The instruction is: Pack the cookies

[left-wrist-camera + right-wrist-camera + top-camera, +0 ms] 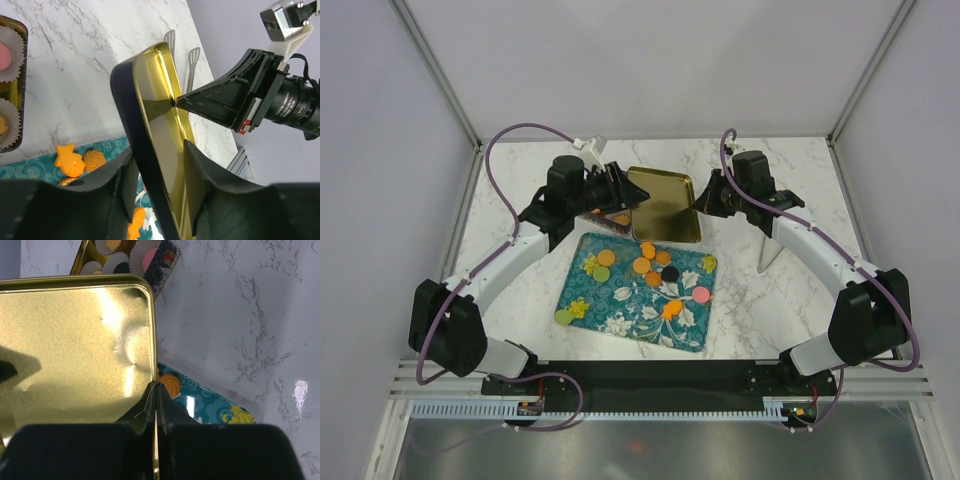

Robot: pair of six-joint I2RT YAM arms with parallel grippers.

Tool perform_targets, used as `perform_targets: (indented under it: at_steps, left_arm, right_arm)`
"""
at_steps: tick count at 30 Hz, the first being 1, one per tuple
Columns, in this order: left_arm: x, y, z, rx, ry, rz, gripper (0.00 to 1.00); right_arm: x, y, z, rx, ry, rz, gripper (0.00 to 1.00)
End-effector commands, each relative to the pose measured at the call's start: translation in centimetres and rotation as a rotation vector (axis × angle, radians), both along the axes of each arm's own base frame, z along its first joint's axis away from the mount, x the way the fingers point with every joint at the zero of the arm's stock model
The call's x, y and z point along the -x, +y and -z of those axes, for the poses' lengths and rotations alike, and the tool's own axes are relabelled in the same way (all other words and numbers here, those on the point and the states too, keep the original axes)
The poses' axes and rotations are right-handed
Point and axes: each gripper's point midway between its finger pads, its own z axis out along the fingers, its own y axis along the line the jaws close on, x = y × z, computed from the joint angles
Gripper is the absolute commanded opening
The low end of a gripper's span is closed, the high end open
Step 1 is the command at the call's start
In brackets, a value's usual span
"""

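Several cookies (645, 265), mostly orange with a black, a pink and a green one, lie on the teal flowered tray (620, 310). Above the tray's far edge a gold tin lid (665, 203) hangs tilted between both arms. My right gripper (156, 386) is shut on the lid's (70, 340) right rim. The lid's (155, 90) opposite edge runs between the fingers of my left gripper (157, 147), which is closing on it. Orange cookies (70, 160) show below the lid. The open tin box (20, 100) holds white paper cups, one with a pink cookie (4, 55).
The tin box (605, 218) sits on the marble top behind the tray, partly hidden by my left gripper (618, 190). Metal tongs (770, 255) lie to the right, under the right arm. White walls enclose the table on three sides.
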Motion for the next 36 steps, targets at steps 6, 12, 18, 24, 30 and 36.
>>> perform_targets:
  at_steps: [6, 12, 18, 24, 30, 36]
  left_arm:
    - [-0.6, 0.5, 1.4, -0.075, 0.047, -0.021, 0.27]
    - [-0.8, 0.9, 1.8, -0.132, 0.070, -0.022, 0.03]
    - [-0.7, 1.5, 1.6, -0.178, 0.107, -0.024, 0.02]
    - [-0.9, 1.9, 2.2, -0.163, 0.210, 0.001, 0.02]
    - [0.0, 2.0, 2.2, -0.121, 0.278, 0.050, 0.02]
    - [0.7, 2.6, 2.0, -0.101, 0.298, 0.067, 0.02]
  right_arm:
    - [-0.1, 1.0, -2.9, -0.069, -0.073, -0.021, 0.05]
    - [0.2, 0.6, -4.4, -0.034, -0.151, -0.036, 0.27]
    - [1.5, -1.8, -8.0, 0.140, -0.356, -0.012, 0.61]
    - [8.1, 2.4, -11.9, 0.322, -0.631, -0.173, 0.76]
    - [15.4, 8.2, -9.9, 0.639, -0.811, -0.382, 0.78]
    - [16.4, 10.1, -5.9, 0.952, -0.867, -0.423, 0.79]
